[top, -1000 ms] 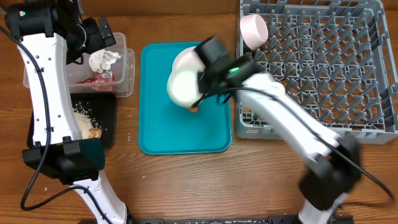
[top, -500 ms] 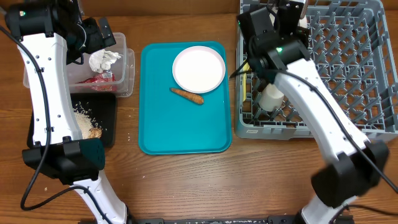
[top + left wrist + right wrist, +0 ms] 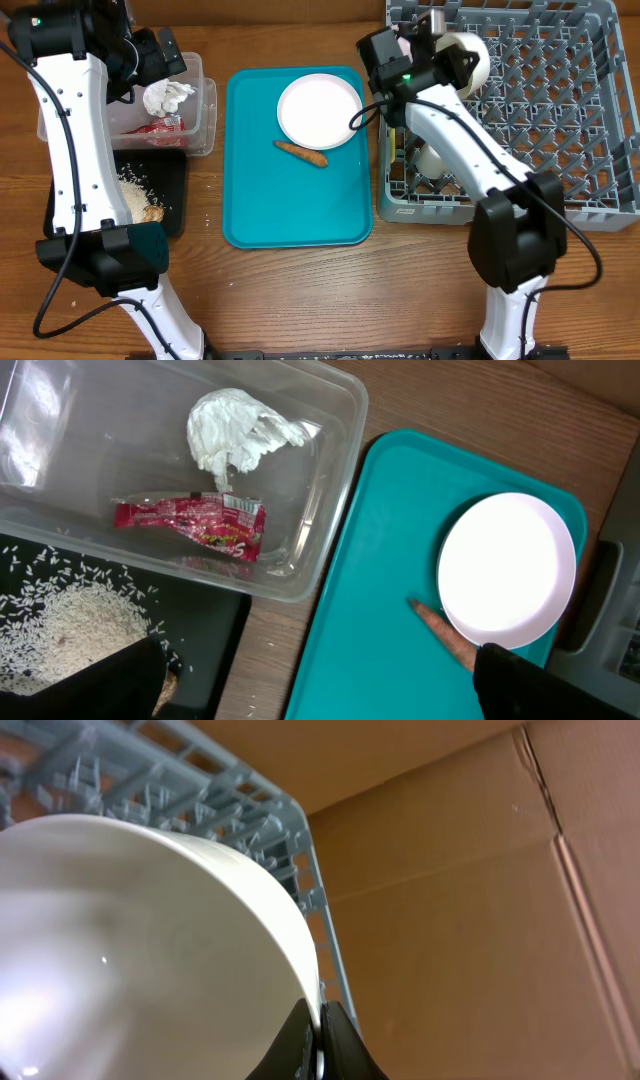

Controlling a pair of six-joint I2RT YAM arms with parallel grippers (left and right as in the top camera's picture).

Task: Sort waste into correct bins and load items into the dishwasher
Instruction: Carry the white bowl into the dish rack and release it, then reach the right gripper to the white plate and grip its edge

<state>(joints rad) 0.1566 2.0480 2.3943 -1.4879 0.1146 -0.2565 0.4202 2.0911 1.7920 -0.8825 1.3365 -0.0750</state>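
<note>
Wood tabletop [image 3: 300, 290], cardboard wall behind. Right tool [image 3: 321, 1035] is pinched on the rim of a white bowl [image 3: 468, 55], holding it tilted over the top-left corner of the grey dish rack [image 3: 560, 120]. Left tool [image 3: 320, 698] is spread wide and empty, above the clear bin [image 3: 208, 100] holding a tissue [image 3: 235, 430] and a red wrapper [image 3: 190, 525]. Teal tray [image 3: 290, 210] carries a white plate [image 3: 320, 110], with a carrot piece [image 3: 300, 153] just beside it. Rice [image 3: 130, 195] sits in the black bin [image 3: 172, 190].
</note>
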